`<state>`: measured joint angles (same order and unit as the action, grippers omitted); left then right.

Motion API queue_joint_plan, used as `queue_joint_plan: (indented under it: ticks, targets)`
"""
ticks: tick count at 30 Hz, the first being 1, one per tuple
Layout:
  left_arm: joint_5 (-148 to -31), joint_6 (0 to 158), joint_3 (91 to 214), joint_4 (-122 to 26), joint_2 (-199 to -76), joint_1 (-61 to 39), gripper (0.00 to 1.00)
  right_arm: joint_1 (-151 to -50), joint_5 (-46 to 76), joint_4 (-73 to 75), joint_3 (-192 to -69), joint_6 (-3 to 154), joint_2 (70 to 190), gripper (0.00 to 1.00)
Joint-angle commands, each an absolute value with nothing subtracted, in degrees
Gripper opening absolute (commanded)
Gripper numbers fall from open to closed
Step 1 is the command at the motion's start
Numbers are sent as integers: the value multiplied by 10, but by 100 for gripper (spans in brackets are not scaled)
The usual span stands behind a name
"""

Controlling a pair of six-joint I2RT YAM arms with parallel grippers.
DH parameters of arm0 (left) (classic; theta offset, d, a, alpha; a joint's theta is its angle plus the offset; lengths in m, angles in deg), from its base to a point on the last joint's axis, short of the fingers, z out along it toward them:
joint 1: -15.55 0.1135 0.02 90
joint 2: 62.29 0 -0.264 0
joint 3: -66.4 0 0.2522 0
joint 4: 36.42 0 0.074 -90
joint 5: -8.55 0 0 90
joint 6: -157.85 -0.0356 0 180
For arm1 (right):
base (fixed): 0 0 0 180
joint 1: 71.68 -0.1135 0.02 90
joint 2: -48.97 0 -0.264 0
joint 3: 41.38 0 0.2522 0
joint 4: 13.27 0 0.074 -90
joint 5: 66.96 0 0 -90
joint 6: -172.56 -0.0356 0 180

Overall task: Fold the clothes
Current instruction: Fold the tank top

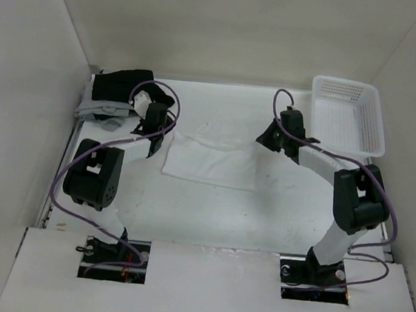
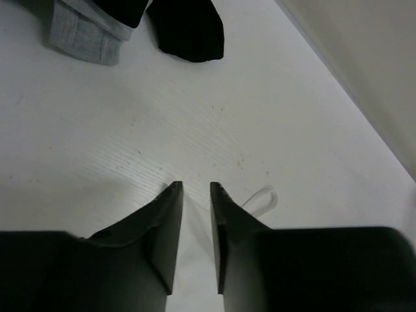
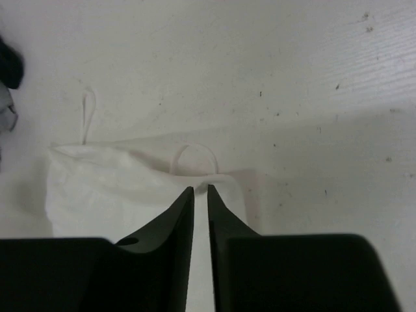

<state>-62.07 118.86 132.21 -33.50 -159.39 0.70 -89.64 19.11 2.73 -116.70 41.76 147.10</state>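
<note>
The clothes (image 1: 212, 156) are one white garment, folded flat into a rough rectangle at mid-table. My left gripper (image 1: 157, 140) sits at its left edge and my right gripper (image 1: 270, 139) at its right edge. In the left wrist view the left gripper (image 2: 195, 185) has its jaws a little apart, with white cloth (image 2: 194, 260) lying under the gap and a strap loop (image 2: 263, 198) beside the right finger. In the right wrist view the right gripper (image 3: 200, 188) shows a narrow gap, its tips at the garment's (image 3: 110, 195) far edge below a strap loop (image 3: 193, 156).
A black garment (image 1: 122, 84) and a light grey garment (image 1: 94, 107) lie piled at the back left, just behind the left arm; both also show in the left wrist view, black garment (image 2: 188, 29) and grey garment (image 2: 84, 36). A white basket (image 1: 350, 115) stands at the back right. Walls enclose the table.
</note>
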Motion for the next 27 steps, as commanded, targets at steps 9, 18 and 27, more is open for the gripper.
queue_joint_plan:
  ticks: [9,18,27]
  targets:
    - [-622,1203,1124,-292,-1416,-8,45,-971,283,-54,-1007,413,1322,48]
    - [-737,1214,940,-355,-1242,-3,52,-1040,286,-45,-829,372,1205,32]
    - [-771,1216,943,-350,-1301,2,42,-1040,265,-57,-826,360,1234,43]
